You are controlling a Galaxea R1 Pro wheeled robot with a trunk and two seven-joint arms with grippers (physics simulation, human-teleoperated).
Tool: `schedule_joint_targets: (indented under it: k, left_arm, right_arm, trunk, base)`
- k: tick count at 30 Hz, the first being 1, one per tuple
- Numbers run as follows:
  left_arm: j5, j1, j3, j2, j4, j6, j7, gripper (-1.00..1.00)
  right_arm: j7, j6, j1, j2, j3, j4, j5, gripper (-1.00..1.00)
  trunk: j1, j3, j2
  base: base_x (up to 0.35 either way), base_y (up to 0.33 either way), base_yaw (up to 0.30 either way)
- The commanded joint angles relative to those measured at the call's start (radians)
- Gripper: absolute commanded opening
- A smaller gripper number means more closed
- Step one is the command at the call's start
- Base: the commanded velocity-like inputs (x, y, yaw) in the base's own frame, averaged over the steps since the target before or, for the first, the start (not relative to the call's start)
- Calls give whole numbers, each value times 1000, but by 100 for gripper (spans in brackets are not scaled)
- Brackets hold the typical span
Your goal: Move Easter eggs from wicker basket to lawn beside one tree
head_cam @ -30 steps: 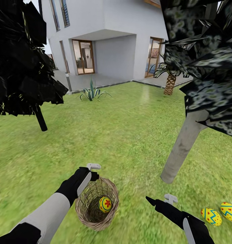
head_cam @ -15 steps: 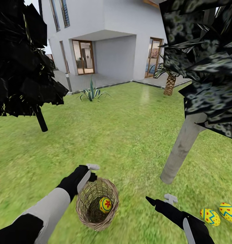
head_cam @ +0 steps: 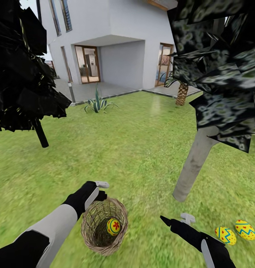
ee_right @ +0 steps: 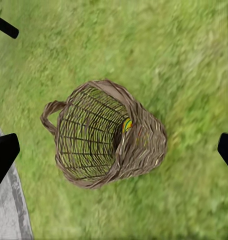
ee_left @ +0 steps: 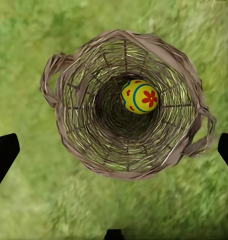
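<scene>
The brown wicker basket (head_cam: pixel 91 238) stands upright on the lawn (head_cam: pixel 134 156) near my feet. One yellow Easter egg (head_cam: pixel 113 226) with a red flower lies at its bottom. My left gripper (head_cam: pixel 98 193) hovers open above the basket's far rim. Its wrist view looks straight down onto the egg (ee_left: pixel 139 96) in the basket (ee_left: pixel 84 135), the left gripper (ee_left: pixel 115 152) open wide. Two more eggs, one with blue zigzags (head_cam: pixel 225 235) and one with red dots (head_cam: pixel 245 229), lie on the grass near the grey tree trunk (head_cam: pixel 192 167). My right gripper (head_cam: pixel 168 221) is open, right of the basket (ee_right: pixel 143 145).
A black-trunked tree (head_cam: pixel 40 134) stands at the left. A spiky plant (head_cam: pixel 97 104) and a palm (head_cam: pixel 182 93) grow by the grey patio (head_cam: pixel 86 91) of the white house (head_cam: pixel 123 44). Open grass lies between basket and trunk.
The whole picture has slid a little to the left, so the camera moved. Both arms keep nearly the same places, and the egg stays in the basket.
</scene>
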Motion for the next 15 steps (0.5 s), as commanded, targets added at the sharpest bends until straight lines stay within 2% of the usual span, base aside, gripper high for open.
schedule_joint_targets:
  k: [1,5,7,15]
  left_arm:
    - [11,-1,-7,1,-1,4,7,100]
    - [9,-1,-7,1,-1,5,4,100]
    - [10,-1,-7,1,-1,5,4,100]
    - [12,-1,-7,1,-1,5,1,100]
  right_arm:
    - [2,9,-1,1,-3,-1,-7,100]
    - [2,9,-1,1,-3,-1,-7,100]
    - [2,9,-1,1,-3,-1,-7,100]
    - [2,9,-1,1,-3,-1,-6,100]
  trunk:
    - [-4,3,6]
    - [-19,20,34]
    - [-19,22,34]
    - [-19,24,34]
  base:
    - [0,0,-183]
    - [0,0,-182]
    - [0,0,-125]
    - [35,17,-31]
